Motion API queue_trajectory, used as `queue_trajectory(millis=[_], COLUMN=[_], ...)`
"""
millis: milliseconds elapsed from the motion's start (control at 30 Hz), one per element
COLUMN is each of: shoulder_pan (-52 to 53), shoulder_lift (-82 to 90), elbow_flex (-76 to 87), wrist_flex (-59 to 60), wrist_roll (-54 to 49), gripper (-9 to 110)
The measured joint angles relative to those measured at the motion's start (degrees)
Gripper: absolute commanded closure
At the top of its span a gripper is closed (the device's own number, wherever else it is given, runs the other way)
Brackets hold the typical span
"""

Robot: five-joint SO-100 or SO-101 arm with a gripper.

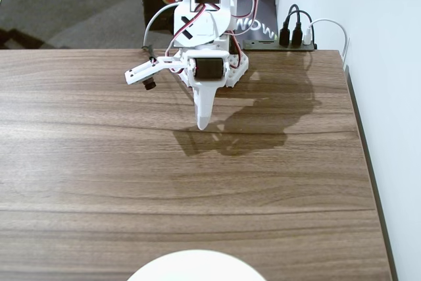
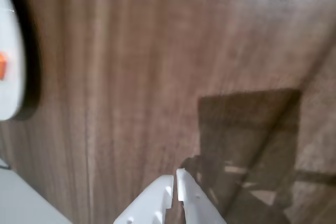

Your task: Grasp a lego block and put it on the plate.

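Wood-grain table (image 1: 99,162) in fixed view, gripper (image 1: 203,125) closed and empty above it, plate (image 1: 197,266) at near edge; wrist view shows brick (image 2: 2,65) lying on plate (image 2: 9,77), likely light, rigid, best pinched across long sides.

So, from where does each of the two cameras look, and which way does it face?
Fixed view: sits high, facing the arm across the table; shows part of the arm, gripper pointing down, and the plate at the bottom edge.
Wrist view: rides on the gripper, looking down at the wood; fingertips nearly together; plate at the left edge with the lego block.
Both show table, plate and gripper.
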Motion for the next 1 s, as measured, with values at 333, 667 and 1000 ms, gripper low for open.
queue_trajectory(millis=[333,667,1000], shoulder_pan=[0.0,0.1,0.1], shoulder_lift=[8.0,16.1,21.6], elbow_flex=[2.2,3.5,4.3], wrist_flex=[6.9,11.1,13.7], wrist_roll=[1.6,1.6,1.7], gripper=[101,101,101])
